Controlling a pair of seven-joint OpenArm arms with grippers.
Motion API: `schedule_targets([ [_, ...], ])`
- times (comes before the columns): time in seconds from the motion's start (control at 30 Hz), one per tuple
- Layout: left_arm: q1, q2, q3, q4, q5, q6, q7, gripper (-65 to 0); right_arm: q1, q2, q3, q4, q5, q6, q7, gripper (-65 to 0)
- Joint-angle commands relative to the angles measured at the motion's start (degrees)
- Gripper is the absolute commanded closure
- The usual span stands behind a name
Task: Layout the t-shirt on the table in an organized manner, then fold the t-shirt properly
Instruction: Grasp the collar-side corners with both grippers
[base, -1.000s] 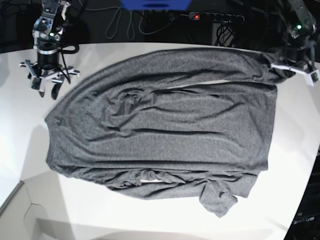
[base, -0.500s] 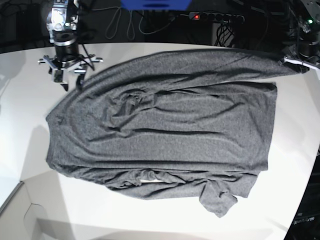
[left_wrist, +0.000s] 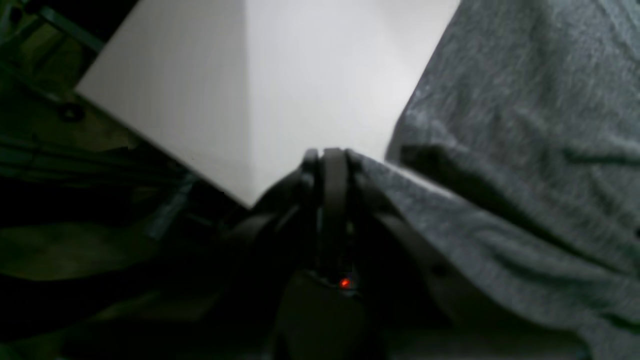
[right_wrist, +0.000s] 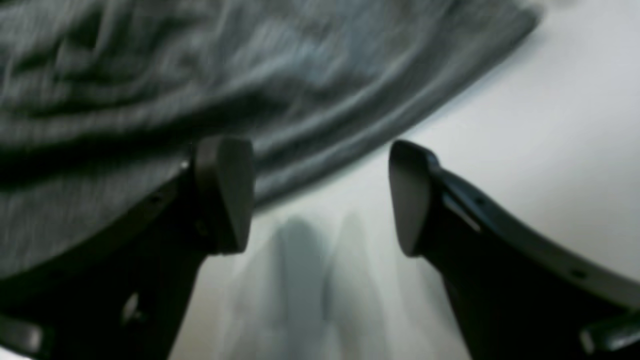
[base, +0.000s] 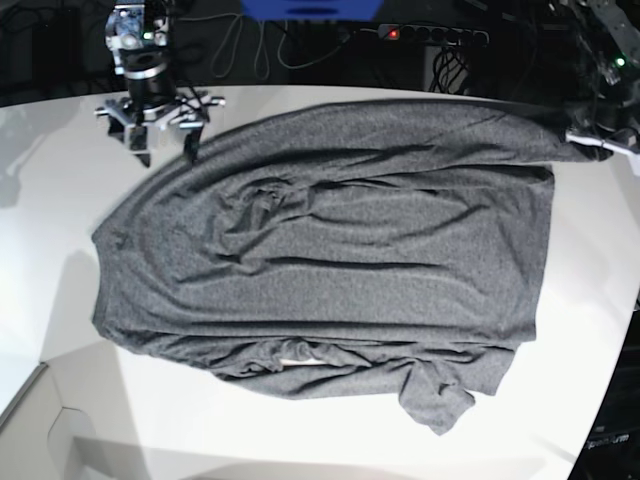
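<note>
My left gripper (left_wrist: 327, 160) is pinched tight on the end of the shirt's (base: 330, 250) upper sleeve, right at the far corner of the table (base: 60, 330). My right gripper (right_wrist: 320, 195) has its jaws spread wide with nothing between them, hanging over the bare tabletop just beside the shirt's edge, near the shoulder.

The shirt lies spread across the middle of the table, its body mostly flat with wrinkles near the collar end. The upper sleeve runs along the far edge to my left gripper; the lower sleeve is bunched up under the near edge of the body.

My left wrist view is dark and dim around the fingers, so the cloth inside the grip is hard to make out. My right wrist view is blurred.
</note>
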Motion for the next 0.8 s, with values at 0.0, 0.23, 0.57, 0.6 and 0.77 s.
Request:
schedule_targets([
  [0.0,-0.3,-0.7,-0.2,0.1,-0.1,0.1,-1.2,0.0,-0.3,0.0,0.1,0.6,0.2,-0.2,2.0,-42.9],
  [0.23,-2.8,-0.7,-0.2,-3.8,-0.1,0.1,-1.5,0.0,-0.7,-0.1,-1.5,-1.8,0.2,-0.2,2.0,-42.9],
  [0.57,-7.6,-0.9,-0.2,-12.5,-0.1,0.1,-1.7,-0.2,-1.0,-0.1,-3.1,-1.9,0.2,-0.2,2.0,-42.9],
  [0.6,-8.4,-1.5,-0.2,-13.5,-0.1,0.1,-1.7,-0.3,-1.0,-0.1,-3.1,-1.9,0.2,-0.2,2.0,-42.9],
  [0.77,-12.5,-3.8,-0.2,-19.1,-0.1,0.1,-1.8,-0.4,-1.0,-0.1,-3.1,-1.9,0.2,-0.2,2.0,-42.9],
])
